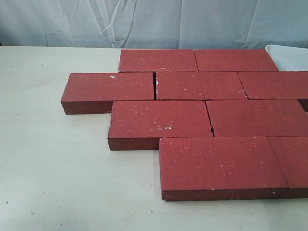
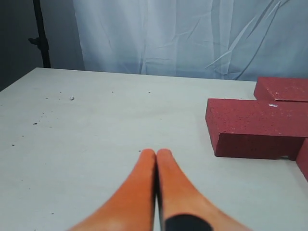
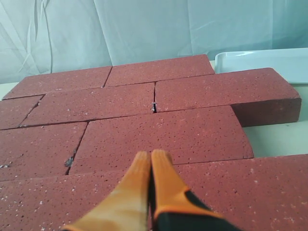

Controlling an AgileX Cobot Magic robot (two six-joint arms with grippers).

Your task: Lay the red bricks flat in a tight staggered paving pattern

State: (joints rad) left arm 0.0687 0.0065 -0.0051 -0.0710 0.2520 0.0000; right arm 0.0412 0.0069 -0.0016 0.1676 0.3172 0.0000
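Several red bricks (image 1: 202, 115) lie flat on the pale table (image 1: 57, 173), set in staggered rows with narrow gaps. The frontmost brick (image 1: 219, 166) sits near the table's front; another brick (image 1: 108, 91) sticks out at the left end. Neither gripper shows in the exterior view. In the left wrist view my left gripper (image 2: 157, 153) is shut and empty, over bare table beside the left-end brick (image 2: 257, 127). In the right wrist view my right gripper (image 3: 150, 155) is shut, holding nothing, well above the bricks (image 3: 163, 132).
A white tray (image 1: 291, 57) sits at the back right, behind the bricks, and its rim (image 3: 260, 60) shows in the right wrist view. A light curtain hangs behind the table. Bare table surface spreads to the left and front of the bricks.
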